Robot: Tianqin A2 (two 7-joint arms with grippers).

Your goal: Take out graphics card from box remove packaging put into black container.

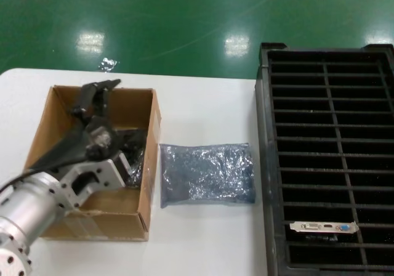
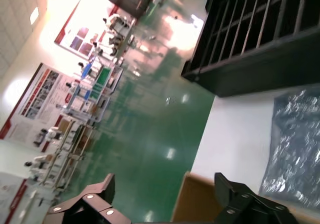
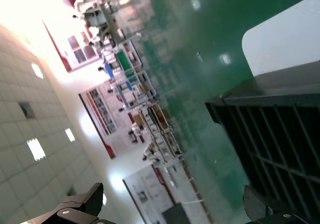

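The brown cardboard box [image 1: 43, 134] stands open at the table's left, with bag-wrapped dark cards [image 1: 134, 156] inside. My left gripper [image 1: 95, 100] hangs open and empty over the box's far half; the left wrist view shows its spread gripper [image 2: 162, 191] above the box wall [image 2: 195, 206]. The crinkly grey-silver packaging [image 1: 206, 172] lies flat between box and black container [image 1: 268, 165], and shows as packaging [image 2: 295, 149] in the left wrist view. The graphics card [image 1: 323, 227], silver bracket with blue port, sits in a near slot. My right gripper [image 3: 172, 204] is open, raised near the container [image 3: 280, 134].
The white table [image 1: 203, 103] ends at a rounded far edge, with green floor [image 1: 184, 17] beyond. The container's ribbed slots [image 1: 345, 128] fill the right side. A narrow strip of table separates the packaging from the container's wall.
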